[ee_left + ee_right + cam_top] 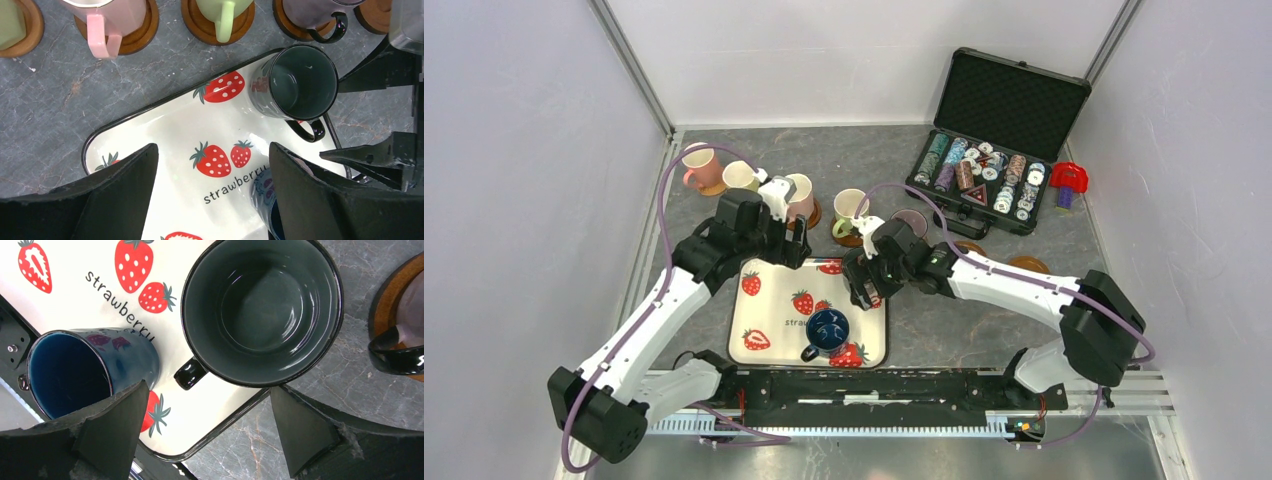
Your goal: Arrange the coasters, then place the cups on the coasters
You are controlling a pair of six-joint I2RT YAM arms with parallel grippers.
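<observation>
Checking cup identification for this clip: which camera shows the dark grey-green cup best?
Right wrist: the dark grey-green cup appears largest, with rim, inside and handle all clear. Left wrist shows it smaller, on the tray's corner. From the top camera the right hand covers it.

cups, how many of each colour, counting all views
pink cups: 2
light green cups: 2
mauve cup: 1
dark grey-green cup: 1
dark blue cup: 1
total: 7
</observation>
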